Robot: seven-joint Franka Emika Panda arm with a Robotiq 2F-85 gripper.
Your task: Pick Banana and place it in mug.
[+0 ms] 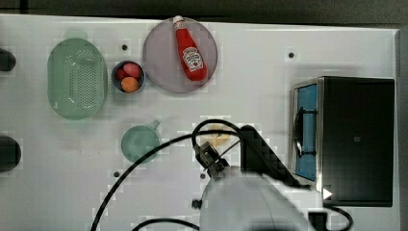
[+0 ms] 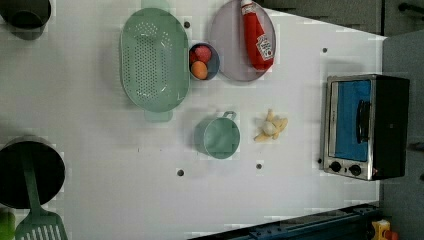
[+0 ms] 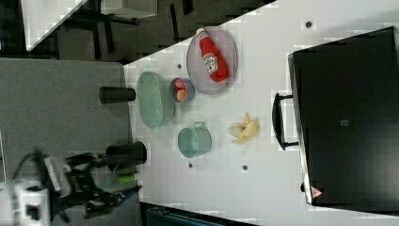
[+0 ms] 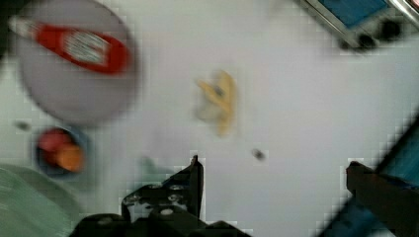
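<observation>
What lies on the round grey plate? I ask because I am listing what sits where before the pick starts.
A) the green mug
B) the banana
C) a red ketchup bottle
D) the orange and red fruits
C: the red ketchup bottle lies on its side on the grey plate, while the banana rests on the bare table beside the mug.

In the top view, the arm's cables cross over the banana [image 1: 219, 139].
</observation>
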